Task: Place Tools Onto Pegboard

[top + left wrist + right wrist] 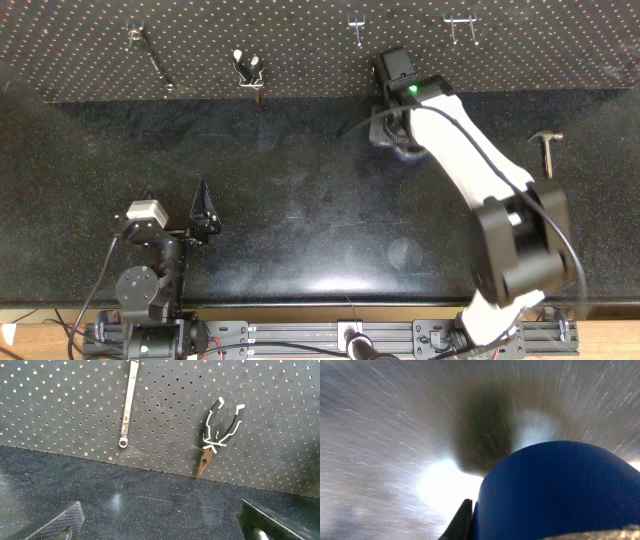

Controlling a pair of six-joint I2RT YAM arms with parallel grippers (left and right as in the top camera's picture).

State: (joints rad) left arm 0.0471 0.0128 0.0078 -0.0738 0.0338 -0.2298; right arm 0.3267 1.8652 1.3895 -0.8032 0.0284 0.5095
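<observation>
Right gripper (399,138) is out at the far middle of the table (300,200), right by the foot of the pegboard (300,40). Its jaws look clamped on a blue tool (555,490) (can't tell what kind, just a rounded blue end tight against 1 dark finger (463,521)). Left gripper (160,530) is held up at the near left with jaws wide apart, facing the wrench (127,405) and pliers (217,435) hanging on the board's left part. 1 hammer (547,148) lies on the table at the right, and 2 hooks (356,28) stick out of the board just beyond the right gripper.
</observation>
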